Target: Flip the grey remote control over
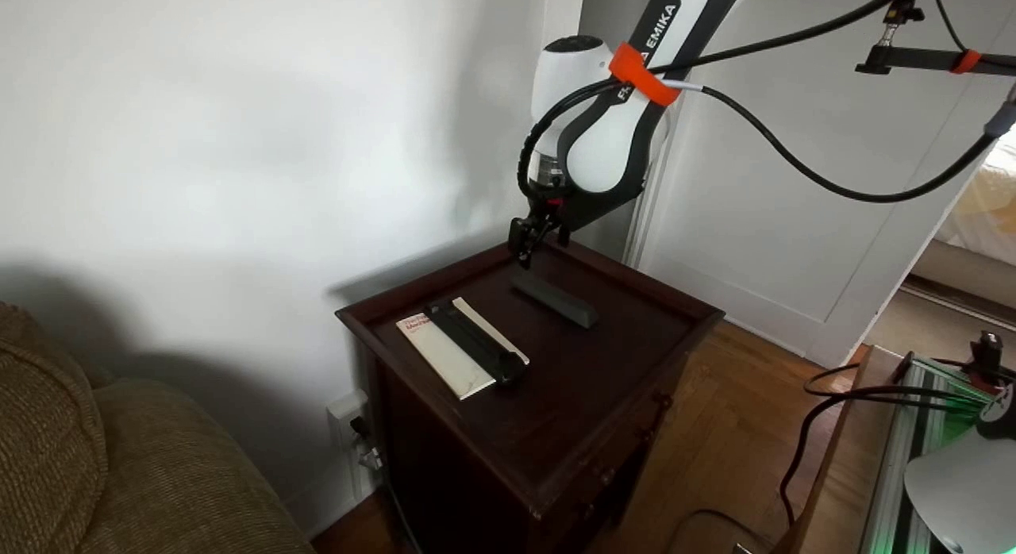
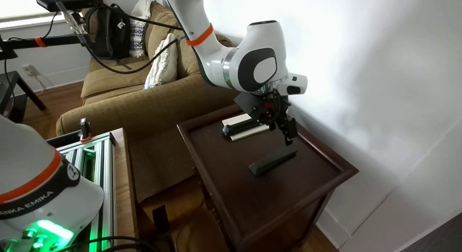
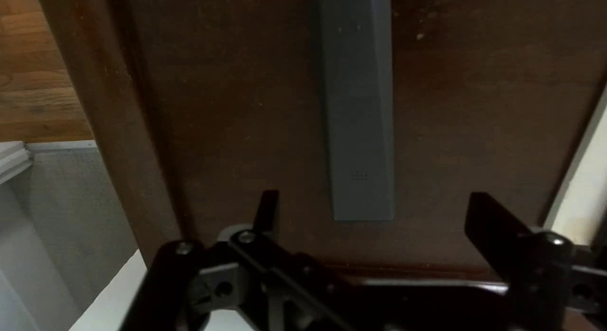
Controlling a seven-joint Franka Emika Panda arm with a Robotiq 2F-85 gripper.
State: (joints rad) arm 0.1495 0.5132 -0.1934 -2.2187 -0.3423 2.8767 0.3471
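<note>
While the claw (image 3: 374,210) stood wide and empty, the grey remote control (image 3: 358,117) lay on the tabletop (image 3: 237,113); it was probably light and stiff, best taken across its two long sides.

Rimmed dark brown wooden cabinet top (image 1: 591,379) is carrying the grey remote control (image 2: 272,161), lying flat; a pale book (image 1: 440,349) is lying near it, sitting apart.

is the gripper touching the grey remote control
Apart. The wrist view shows the gripper open, with dark wooden tabletop visible between each finger and the grey remote control.
</note>
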